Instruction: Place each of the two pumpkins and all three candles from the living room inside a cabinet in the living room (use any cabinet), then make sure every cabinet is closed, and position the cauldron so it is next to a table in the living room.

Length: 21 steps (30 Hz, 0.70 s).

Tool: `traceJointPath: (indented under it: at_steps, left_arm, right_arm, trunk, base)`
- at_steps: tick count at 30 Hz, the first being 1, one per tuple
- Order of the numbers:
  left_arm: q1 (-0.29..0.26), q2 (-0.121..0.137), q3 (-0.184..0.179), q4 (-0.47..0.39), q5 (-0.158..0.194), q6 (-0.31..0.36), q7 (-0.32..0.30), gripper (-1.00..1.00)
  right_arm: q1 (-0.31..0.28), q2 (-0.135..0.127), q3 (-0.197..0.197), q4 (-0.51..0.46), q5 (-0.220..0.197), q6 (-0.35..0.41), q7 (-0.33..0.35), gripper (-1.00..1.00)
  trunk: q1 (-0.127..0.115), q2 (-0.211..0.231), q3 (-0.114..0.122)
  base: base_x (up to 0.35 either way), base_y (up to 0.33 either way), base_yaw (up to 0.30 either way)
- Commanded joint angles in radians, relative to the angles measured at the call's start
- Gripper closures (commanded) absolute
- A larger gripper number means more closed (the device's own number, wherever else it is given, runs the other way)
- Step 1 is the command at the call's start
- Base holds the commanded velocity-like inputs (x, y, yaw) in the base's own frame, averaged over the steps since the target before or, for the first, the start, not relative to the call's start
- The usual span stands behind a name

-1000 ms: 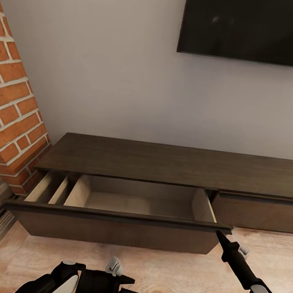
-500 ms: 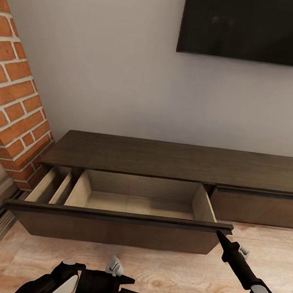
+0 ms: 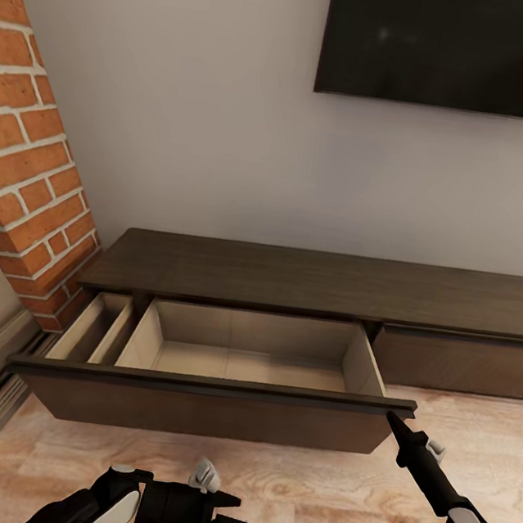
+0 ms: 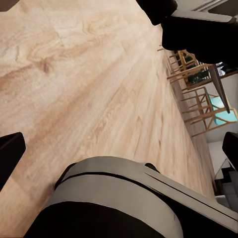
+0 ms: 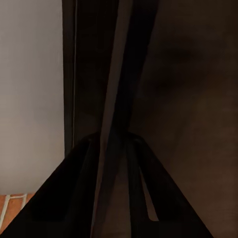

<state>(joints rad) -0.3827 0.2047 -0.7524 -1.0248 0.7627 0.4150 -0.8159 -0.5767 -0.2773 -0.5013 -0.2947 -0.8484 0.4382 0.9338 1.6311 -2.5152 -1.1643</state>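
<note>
Wall [image 3: 214,123]: one pale grey wall, filling the head view from 9 to 3 o'clock.
Screen [image 3: 455,48]: one black flat panel hung on the wall at 1 o'clock; no brand or writing can be read on it.
Cabinet [image 3: 317,281]: one long low dark brown console against the wall, across the middle of the head view.
Drawers: two counted. The left drawer [image 3: 200,410] is pulled well out, showing two pale beige compartments, a narrow one at 9 o'clock and a wide one at centre, both bare. The right drawer front [image 3: 462,366] at 3 o'clock sits flush.
Brick column [image 3: 25,173]: one, red with pale mortar, at 9 o'clock beside the cabinet's left end.
Floor [image 3: 307,482]: light wood planks, from 4 to 8 o'clock.
Right gripper [image 3: 393,419]: at 5 o'clock, its tip touching the right end of the open drawer's front edge; in the right wrist view the two fingers [image 5: 79,198] straddle the thin dark panel edge, closed around it.
Left gripper [image 3: 240,516]: at 6 o'clock, low over the floor, well apart from the cabinet; fingers parted, holding nothing.
</note>
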Motion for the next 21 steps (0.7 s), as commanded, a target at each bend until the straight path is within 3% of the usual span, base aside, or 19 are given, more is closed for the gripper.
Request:
traceJointPath:
  at_steps: [1,7,17,18,21]
  left_arm:
    - [-0.001,0.001,-0.002,-0.001,0.01,0.009,0.001,-1.0]
    - [-0.001,0.001,-0.002,-0.001,0.01,0.008,0.0,-1.0]
    - [-0.001,0.001,-0.002,0.0,0.01,0.008,-0.009,-1.0]
    - [-0.001,0.001,-0.002,0.0,0.01,0.008,-0.009,-1.0]
    - [-0.001,0.001,-0.002,0.0,0.01,0.008,-0.009,-1.0]
  right_arm:
    - [-0.002,0.0,-0.013,-0.002,-0.031,0.025,0.019,1.0]
    - [-0.002,0.0,-0.013,-0.003,-0.031,0.025,0.019,1.0]
    - [-0.002,0.0,-0.013,-0.003,-0.031,0.025,0.019,1.0]
    - [-0.002,0.0,-0.013,-0.003,-0.031,0.025,0.019,-1.0]
    - [-0.002,0.0,-0.013,-0.003,-0.031,0.025,0.019,-1.0]
  trunk:
    - [-0.001,-0.001,-0.001]
    - [-0.001,-0.001,-0.001]
    - [-0.001,-0.001,-0.001]
    - [-0.001,-0.001,-0.001]
    - [-0.001,-0.001,-0.001]
  base:
    - [-0.166,0.0,0.0]
    - [-0.149,0.0,0.0]
    - [-0.028,0.0,0.0]
    - [-0.005,0.0,0.0]
    - [-0.002,0.0,0.0]
